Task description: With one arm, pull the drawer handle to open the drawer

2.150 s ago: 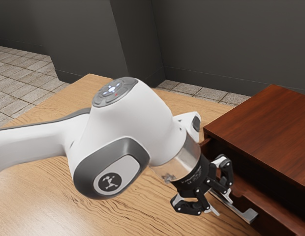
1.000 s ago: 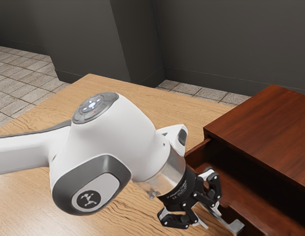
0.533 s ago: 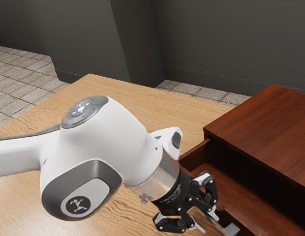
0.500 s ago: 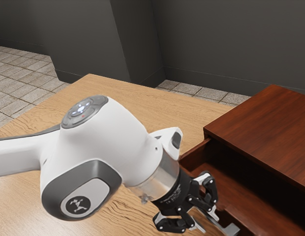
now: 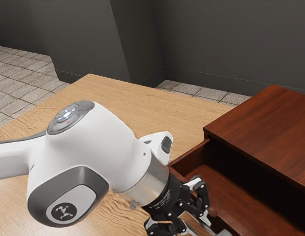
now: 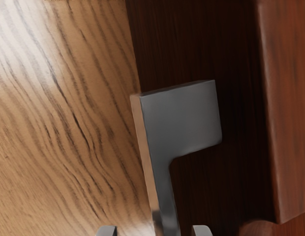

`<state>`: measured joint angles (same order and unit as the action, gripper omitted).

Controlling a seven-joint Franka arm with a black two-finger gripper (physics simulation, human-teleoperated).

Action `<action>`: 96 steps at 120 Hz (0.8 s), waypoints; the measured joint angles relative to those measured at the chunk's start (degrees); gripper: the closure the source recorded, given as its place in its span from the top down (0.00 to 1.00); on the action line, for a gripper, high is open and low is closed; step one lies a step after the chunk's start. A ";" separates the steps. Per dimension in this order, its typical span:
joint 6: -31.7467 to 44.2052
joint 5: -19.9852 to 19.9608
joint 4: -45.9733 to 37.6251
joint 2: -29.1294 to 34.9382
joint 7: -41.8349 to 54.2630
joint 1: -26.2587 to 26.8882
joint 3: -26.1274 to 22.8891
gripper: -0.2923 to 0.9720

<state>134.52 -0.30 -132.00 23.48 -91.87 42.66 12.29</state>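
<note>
Wrist view: flat grey metal handle (image 6: 179, 123) is lying lengthwise along reddish wooden drawer (image 6: 192, 44); black gripper (image 5: 184, 223) is sitting cropped, jaws' hold untellable.

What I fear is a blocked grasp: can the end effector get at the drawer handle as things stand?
Probably yes: the end effector sits right at the handle, with nothing visible between them.

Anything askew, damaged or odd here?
Nothing stands out. The drawer sits partly pulled out of the wooden cabinet, apparently square, its metal handle intact, with the gripper at it.
</note>
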 joint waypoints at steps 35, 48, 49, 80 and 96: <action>0.03 0.87 -1.64 1.79 -0.06 -0.10 0.02 0.32; 0.05 1.14 -2.14 2.48 -0.08 -0.11 0.02 0.32; 0.05 1.16 -2.19 2.53 -0.08 -0.11 0.02 0.32; 0.29 1.46 -3.41 3.56 -0.31 0.25 -0.04 0.32; 0.63 1.60 -4.08 4.30 -0.53 0.28 -0.13 0.32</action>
<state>135.14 1.30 -136.08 27.78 -92.40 42.94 12.16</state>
